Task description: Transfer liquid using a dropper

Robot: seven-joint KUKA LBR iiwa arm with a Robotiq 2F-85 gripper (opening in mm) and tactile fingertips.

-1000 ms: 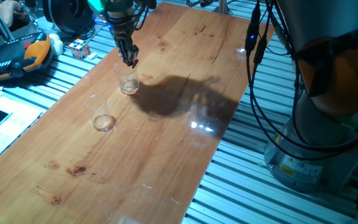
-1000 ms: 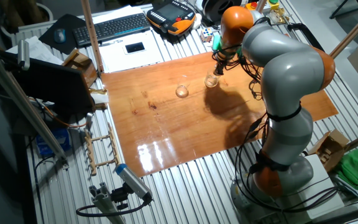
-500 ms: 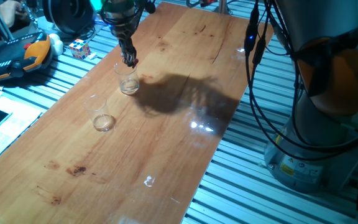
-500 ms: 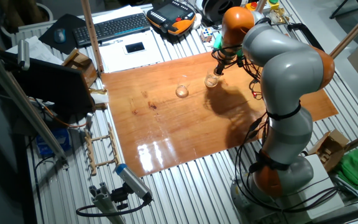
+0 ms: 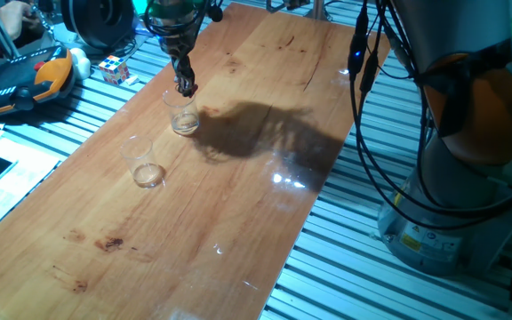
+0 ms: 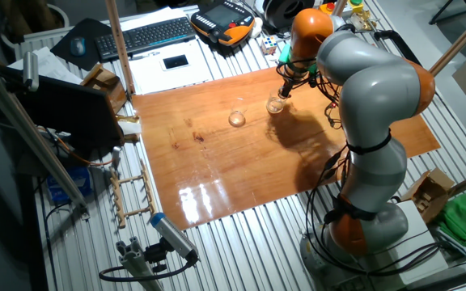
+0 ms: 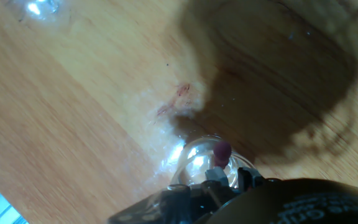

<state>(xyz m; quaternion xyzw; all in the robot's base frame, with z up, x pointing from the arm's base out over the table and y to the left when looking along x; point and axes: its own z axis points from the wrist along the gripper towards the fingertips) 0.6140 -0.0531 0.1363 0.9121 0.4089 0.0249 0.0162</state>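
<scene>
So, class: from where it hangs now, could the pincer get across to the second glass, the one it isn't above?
Probably yes: the pincer hangs above one glass, and only bare table separates it from the second glass.

Grey KUKA arm (image 6: 374, 89) w/ orange joints, black cables, black gripper (image 5: 185, 82).

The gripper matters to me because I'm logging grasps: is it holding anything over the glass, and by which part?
The gripper holds the dropper at its red-pink bulb end, above the nearer glass. The tube itself is too small to make out.
</scene>
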